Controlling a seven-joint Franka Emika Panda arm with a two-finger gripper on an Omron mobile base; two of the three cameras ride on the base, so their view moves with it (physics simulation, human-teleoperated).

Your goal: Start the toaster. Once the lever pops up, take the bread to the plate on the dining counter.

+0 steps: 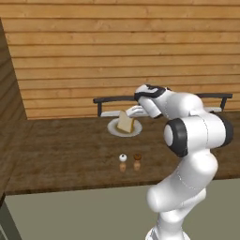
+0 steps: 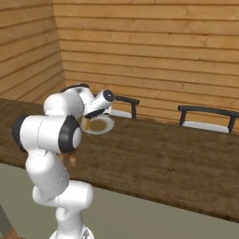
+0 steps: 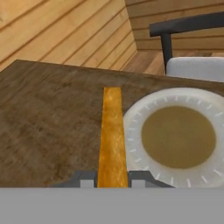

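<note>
Horizontal light-wood plank walls (image 1: pixel 117 47) close the room beyond the gripper, meeting at a corner off to one side. Two dark-framed chairs with pale seats stand against the desk's far edge: one chair (image 2: pixel 122 106) just past the gripper, the other chair (image 2: pixel 205 119) well apart. A plain grey-green front panel lies nearer.

plate (image 2: pixel 103 125): far rim partly behind arm | bread (image 3: pixel 112 139): edge-on; face unseen
</note>
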